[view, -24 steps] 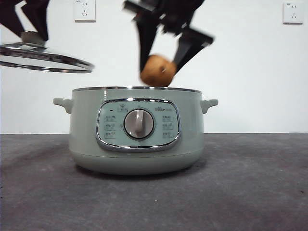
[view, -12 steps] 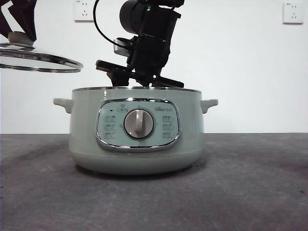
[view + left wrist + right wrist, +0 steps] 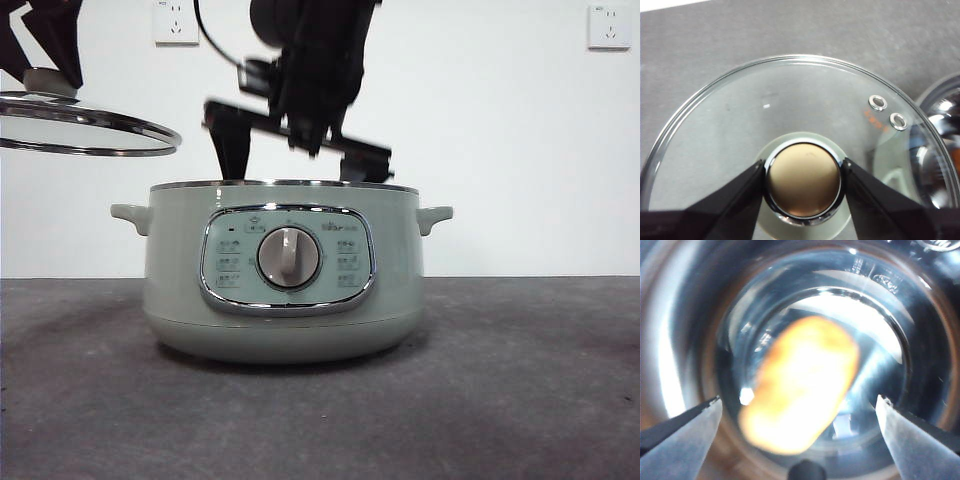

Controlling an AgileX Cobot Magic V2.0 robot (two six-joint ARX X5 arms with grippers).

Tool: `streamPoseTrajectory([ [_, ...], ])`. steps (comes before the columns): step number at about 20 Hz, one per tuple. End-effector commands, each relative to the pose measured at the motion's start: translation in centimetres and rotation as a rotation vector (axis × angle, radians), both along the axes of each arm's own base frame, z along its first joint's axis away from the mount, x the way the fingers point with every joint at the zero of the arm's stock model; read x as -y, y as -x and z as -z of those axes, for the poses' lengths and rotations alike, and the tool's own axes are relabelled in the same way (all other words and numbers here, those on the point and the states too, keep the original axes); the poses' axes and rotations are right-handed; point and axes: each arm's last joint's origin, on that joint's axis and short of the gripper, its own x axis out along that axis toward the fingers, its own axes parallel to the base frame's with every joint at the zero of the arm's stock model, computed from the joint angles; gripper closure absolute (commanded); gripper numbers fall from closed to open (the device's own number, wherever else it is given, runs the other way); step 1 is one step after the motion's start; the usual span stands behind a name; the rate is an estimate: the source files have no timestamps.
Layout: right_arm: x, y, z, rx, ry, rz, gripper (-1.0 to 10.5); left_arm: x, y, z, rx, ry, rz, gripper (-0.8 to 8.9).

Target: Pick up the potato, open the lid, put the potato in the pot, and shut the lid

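The pale green pot (image 3: pixel 285 275) stands mid-table with its dial facing the front view. My right gripper (image 3: pixel 298 165) reaches down into its mouth; in the right wrist view the gripper (image 3: pixel 799 412) is open, jaws wide apart. The orange-brown potato (image 3: pixel 802 382) lies loose on the shiny inner bottom of the pot (image 3: pixel 690 315), blurred, touching neither jaw. It is hidden in the front view. My left gripper (image 3: pixel 802 177) is shut on the round knob (image 3: pixel 803 181) of the glass lid (image 3: pixel 765 110), holding the lid (image 3: pixel 85 125) in the air up and left of the pot.
Grey table surface (image 3: pixel 520 380) surrounds the pot. A white wall with two sockets (image 3: pixel 176 20) is behind. The pot's side handles (image 3: pixel 435 215) stick out left and right.
The right gripper carried the potato down into the pot, let it go and opened; it has now risen slightly. The lid stays held up at the left.
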Motion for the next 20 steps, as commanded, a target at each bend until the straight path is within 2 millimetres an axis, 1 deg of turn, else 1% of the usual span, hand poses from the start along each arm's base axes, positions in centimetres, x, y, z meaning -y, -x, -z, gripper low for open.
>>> streamPoseTrajectory([
  [1, 0.9, 2.2, -4.5, 0.082, -0.023, -0.045, 2.2, 1.2, 0.6, -1.0, 0.048, 0.008, 0.048, 8.22],
  [3, 3.1, 4.5, -8.3, 0.153, 0.016, -0.059, 2.2, 2.9, 0.9, -1.0, 0.043, 0.007, 0.106, 8.22],
  [5, 5.2, 6.5, -11.1, 0.209, 0.064, -0.064, 2.2, 4.6, 1.1, -0.8, 0.038, 0.009, 0.164, 8.22],
  [7, 7.0, 8.3, -13.1, 0.241, 0.09, -0.068, 2.2, 6.1, 1.0, -0.2, 0.012, 0.009, 0.209, 8.22],
  [10, 9.0, 10.6, -15.1, 0.263, 0.08, -0.071, 2.2, 8.5, 0.9, 0.7, -0.025, 0.018, 0.267, 8.22],
  [12, 10.3, 11.9, -16.1, 0.288, 0.059, -0.067, 2.2, 10.1, 1.2, 0.9, -0.027, 0.021, 0.313, 8.22],
  [15, 12.0, 13.8, -16.4, 0.296, 0.052, -0.065, 2.2, 12.2, 1.5, 1.3, -0.024, 0.02, 0.376, 8.22],
  [17, 13.3, 15.2, -16.0, 0.29, 0.057, -0.066, 2.2, 13.3, 1.7, 1.6, -0.034, 0.017, 0.409, 8.22],
  [20, 15.4, 17.5, -14.8, 0.273, 0.069, -0.065, 2.2, 14.7, 1.7, 2.4, -0.053, 0.011, 0.444, 8.22],
])
